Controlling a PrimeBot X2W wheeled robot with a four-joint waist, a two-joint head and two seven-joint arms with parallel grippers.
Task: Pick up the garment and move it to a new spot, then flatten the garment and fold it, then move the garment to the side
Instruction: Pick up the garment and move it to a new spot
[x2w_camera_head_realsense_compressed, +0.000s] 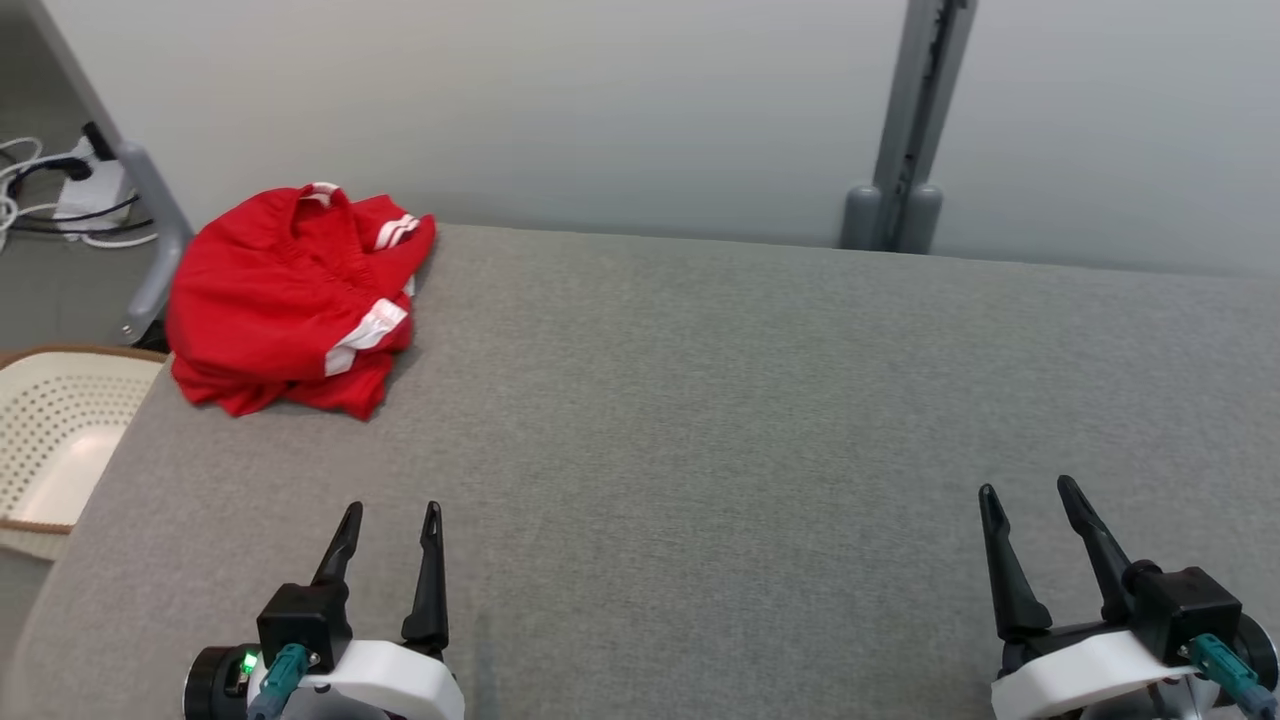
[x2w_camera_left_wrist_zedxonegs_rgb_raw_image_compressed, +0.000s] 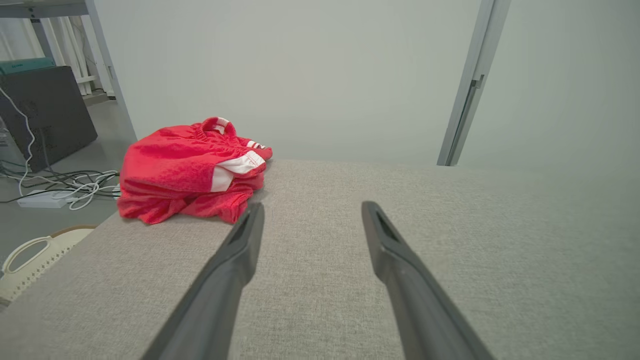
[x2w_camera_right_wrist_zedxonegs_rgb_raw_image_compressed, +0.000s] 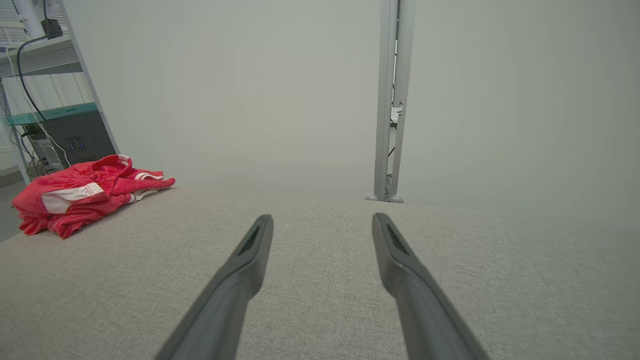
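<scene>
A red garment (x2w_camera_head_realsense_compressed: 290, 298) with white stripes lies crumpled at the far left corner of the grey fabric table (x2w_camera_head_realsense_compressed: 700, 420). The left wrist view shows the garment (x2w_camera_left_wrist_zedxonegs_rgb_raw_image_compressed: 190, 172) ahead and to the left; the right wrist view has the garment (x2w_camera_right_wrist_zedxonegs_rgb_raw_image_compressed: 85, 192) far off to the left. My left gripper (x2w_camera_head_realsense_compressed: 392, 512) hovers over the table's front part, open and empty, well short of the garment. At the front right my right gripper (x2w_camera_head_realsense_compressed: 1028, 488) stands open with nothing between its fingers.
A cream perforated basket (x2w_camera_head_realsense_compressed: 55, 440) sits on the floor beside the table's left edge. Cables and a power strip (x2w_camera_head_realsense_compressed: 85, 195) lie on the floor behind it. A grey post (x2w_camera_head_realsense_compressed: 905, 130) rises against the pale wall beyond the table's far edge.
</scene>
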